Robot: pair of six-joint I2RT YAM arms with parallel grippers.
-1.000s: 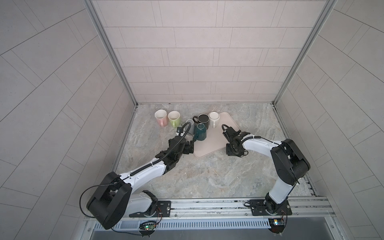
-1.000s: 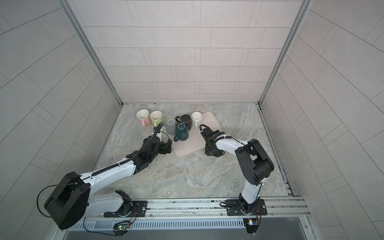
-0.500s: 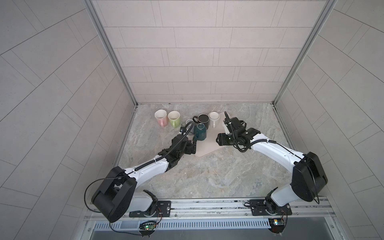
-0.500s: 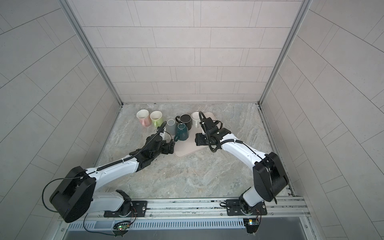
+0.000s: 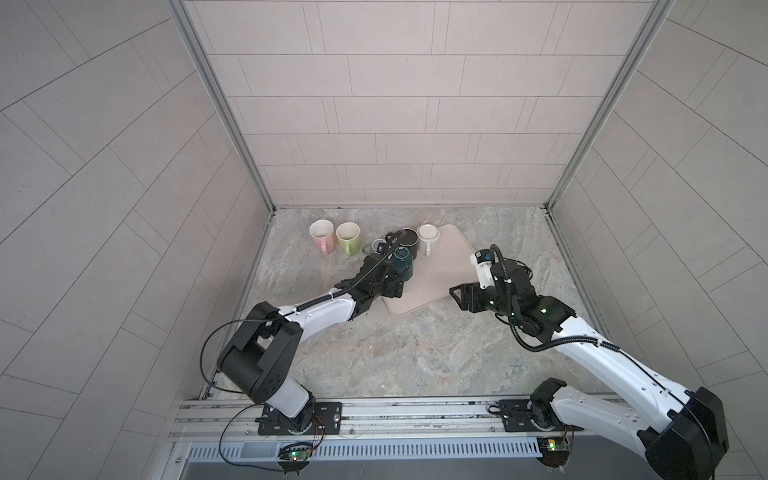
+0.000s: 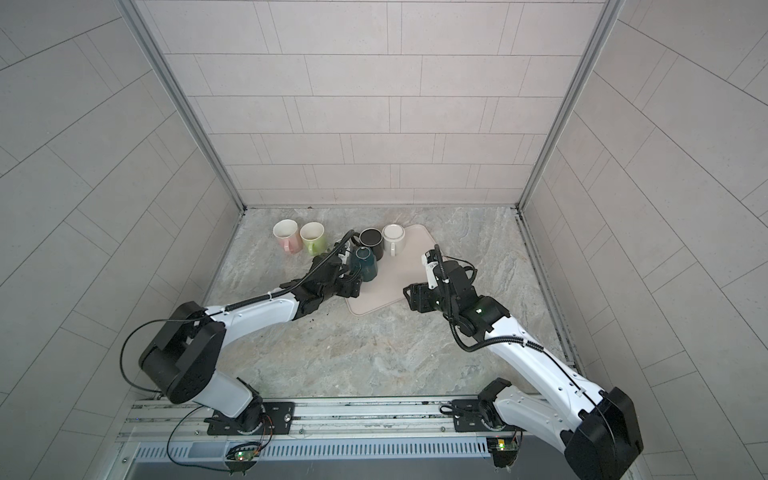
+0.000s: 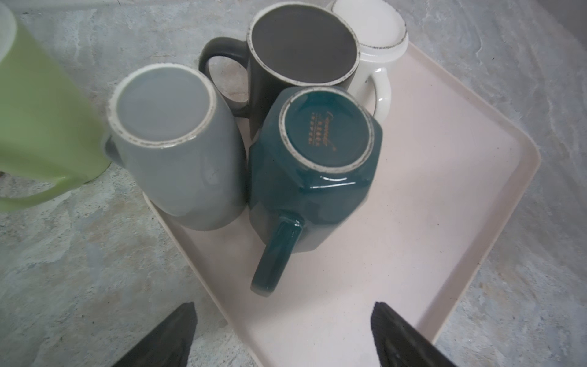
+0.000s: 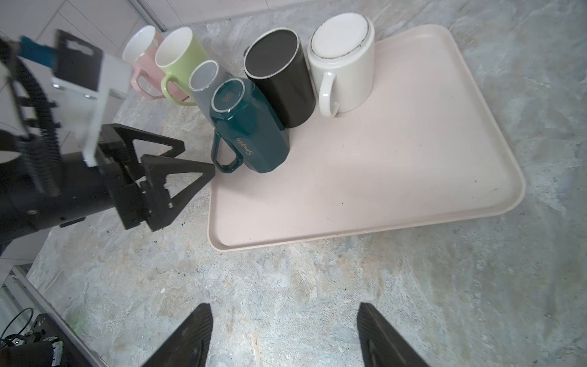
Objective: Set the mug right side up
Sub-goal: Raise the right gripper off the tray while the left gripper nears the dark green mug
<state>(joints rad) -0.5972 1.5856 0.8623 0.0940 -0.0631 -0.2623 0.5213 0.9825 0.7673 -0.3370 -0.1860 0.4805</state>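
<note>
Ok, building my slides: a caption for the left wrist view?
Open left gripper poised before the upside-down teal mug on the beige tray.

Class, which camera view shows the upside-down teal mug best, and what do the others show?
The left wrist view: the teal mug is close, base up, its printed base and handle sharp. The right wrist view shows the teal mug side-on with its handle, farther off. In both top views the teal mug is small and lacks detail.

Green mug blurred, cut off; grey mug partly hidden
</note>
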